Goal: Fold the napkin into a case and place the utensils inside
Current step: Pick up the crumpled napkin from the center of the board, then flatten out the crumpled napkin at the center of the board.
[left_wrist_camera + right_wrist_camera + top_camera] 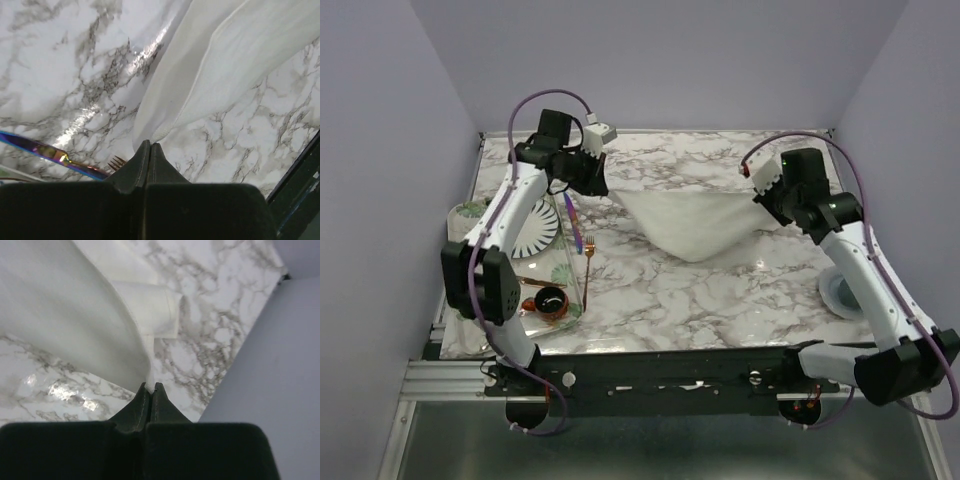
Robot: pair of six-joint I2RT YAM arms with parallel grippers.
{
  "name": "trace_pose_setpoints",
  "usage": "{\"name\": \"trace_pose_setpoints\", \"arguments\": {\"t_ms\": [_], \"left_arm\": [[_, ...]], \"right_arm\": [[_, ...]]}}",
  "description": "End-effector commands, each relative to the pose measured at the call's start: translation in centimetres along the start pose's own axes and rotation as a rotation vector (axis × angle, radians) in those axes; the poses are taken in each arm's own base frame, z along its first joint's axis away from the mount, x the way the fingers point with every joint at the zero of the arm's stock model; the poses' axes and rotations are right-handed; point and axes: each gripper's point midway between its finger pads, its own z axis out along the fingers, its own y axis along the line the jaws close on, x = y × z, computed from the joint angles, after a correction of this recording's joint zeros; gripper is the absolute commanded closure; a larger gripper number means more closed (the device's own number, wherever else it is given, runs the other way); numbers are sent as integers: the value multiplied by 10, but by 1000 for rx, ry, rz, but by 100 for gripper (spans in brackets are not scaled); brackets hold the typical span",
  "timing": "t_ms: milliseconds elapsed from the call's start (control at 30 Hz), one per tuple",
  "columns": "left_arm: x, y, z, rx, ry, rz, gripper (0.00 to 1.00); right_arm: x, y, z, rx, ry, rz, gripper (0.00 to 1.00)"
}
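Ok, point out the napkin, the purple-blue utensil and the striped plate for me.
napkin (692,225): top external view, middle of the sagging cloth.
purple-blue utensil (31,146): left wrist view, its shiny shaft.
striped plate (540,236): top external view, its striped rim.

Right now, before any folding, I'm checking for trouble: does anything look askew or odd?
Nothing spilled or damaged. The napkin hangs between the left gripper and right gripper, each shut on a corner, sagging to a point, not stretched flat.
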Motion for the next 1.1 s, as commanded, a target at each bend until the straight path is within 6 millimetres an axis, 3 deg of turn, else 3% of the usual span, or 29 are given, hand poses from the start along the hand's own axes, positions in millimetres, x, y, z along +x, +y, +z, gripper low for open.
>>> {"name": "trace_pose_setpoints", "arguments": {"t_ms": [0,167,267,300,400,467,533,567,633,667,733,767,800,867,900,933,967,1000,1033,1067], "left_arm": [[-47,-37,-83,-90,-218,188,100],[-65,-67,-133,-127,-373,247,100],[-77,-93,-172,-141,-486,307,100],[-83,-105,-190,-148,-540,336,100],[-94,-128,-224,-153,-644,368,100],[-102,-139,-239,-143,-693,364,100],[-111,-143,-245,-136,-724,352,100],[-119,-148,-253,-124,-750,327,100],[-132,-144,-246,-102,-753,289,100],[-139,-147,-249,-90,-771,279,100],[-156,-132,-236,-96,-774,251,100],[-166,-131,-239,-100,-792,252,100],[-178,-115,-223,-113,-781,223,100],[-202,-108,-227,-136,-823,225,100],[-213,-90,-207,-142,-805,204,100],[-223,-80,-205,-171,-819,194,100],[-241,-81,-216,-188,-866,217,100],[-252,-60,-194,-211,-851,200,100],[-262,-48,-193,-250,-867,201,100],[-284,-52,-216,-275,-942,230,100]], "right_arm": [[-31,-46,-76,171,-172,26,99],[-57,-81,-155,329,-363,88,99],[-63,-87,-196,358,-445,111,99],[-69,-94,-220,385,-497,127,99],[-75,-96,-247,389,-556,117,99],[-82,-104,-267,414,-600,121,99],[-92,-112,-274,433,-625,129,99],[-95,-116,-272,444,-623,134,99],[-103,-127,-266,485,-632,140,99],[-104,-139,-256,533,-598,158,99],[-113,-163,-248,639,-595,199,99],[-115,-175,-230,678,-538,217,99],[-121,-181,-221,687,-531,221,99],[-136,-196,-220,711,-570,244,99],[-146,-202,-195,689,-555,250,99],[-154,-211,-193,707,-581,261,99],[-156,-223,-185,720,-575,272,99],[-166,-237,-196,744,-620,300,99],[-173,-247,-166,723,-592,303,99],[-175,-259,-160,725,-600,317,99]]}}
